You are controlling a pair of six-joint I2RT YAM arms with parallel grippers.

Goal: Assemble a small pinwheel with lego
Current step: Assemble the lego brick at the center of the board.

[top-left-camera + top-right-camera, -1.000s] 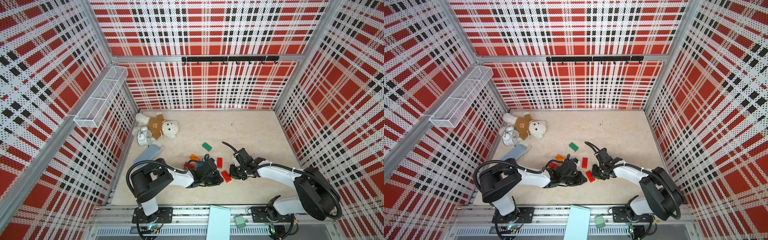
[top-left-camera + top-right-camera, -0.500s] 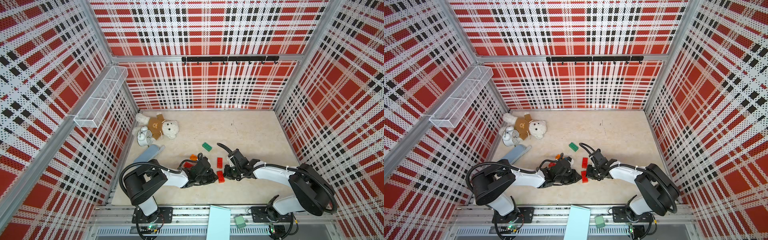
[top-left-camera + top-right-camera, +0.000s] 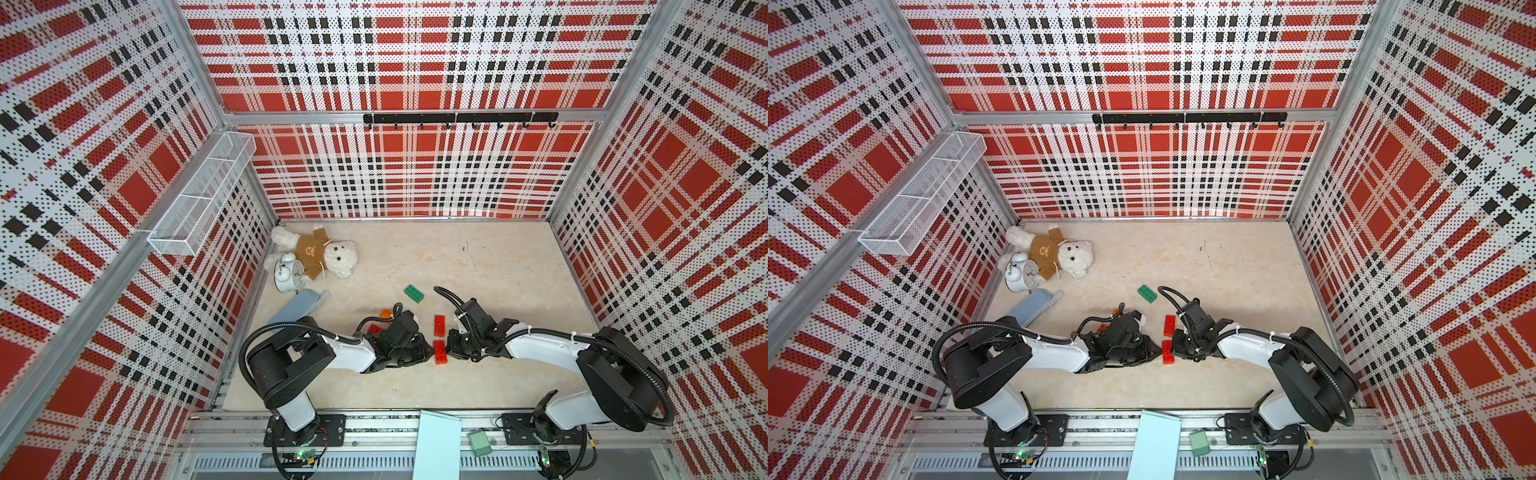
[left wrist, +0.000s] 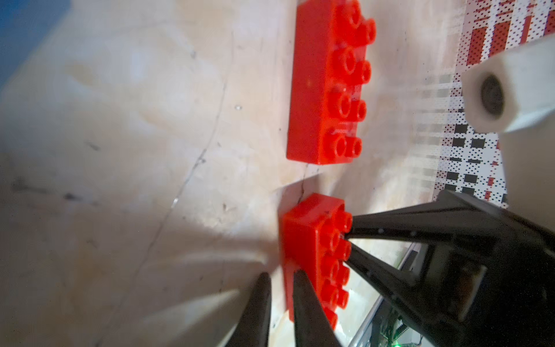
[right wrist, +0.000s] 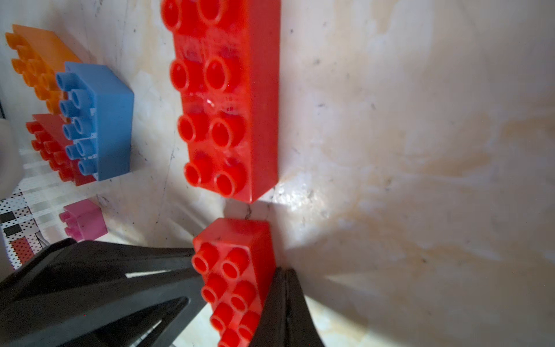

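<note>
Left claw (image 4: 280,279) is cracked open just a sliver, with nothing in the gap, and one finger (image 4: 306,300) sits right against a long side of the near red brick (image 4: 312,255). Right claw (image 5: 283,279) is pressed tight together, its tips at the opposite long side of that same brick, up by the studs. So the brick is sandwiched between the two claws while lying flat on the table (image 3: 498,270), studs up. Neither claw actually pinches anything.

The rest of the lego is loose pieces:
- The second red (image 4: 324,84) lies end to end with the near one, farther from the robot's base, with a small gap between them.
- The green (image 3: 414,293) sits alone farther out, well apart from the reds.
- The orange (image 5: 39,54), third red (image 5: 51,147) and blue (image 5: 102,120) bunch up on the left arm's side. The blue overlaps the other two in the right wrist view (looks stacked on them, but I can't tell for sure).
- The pink (image 5: 85,220) is near that bunch, not touching it.

In both top views the left arm covers most of that group, so only the orange and a bit of red peek out.

The teddy (image 3: 328,259) and a clock (image 3: 286,274) lie together in the far left corner of the table.
</note>
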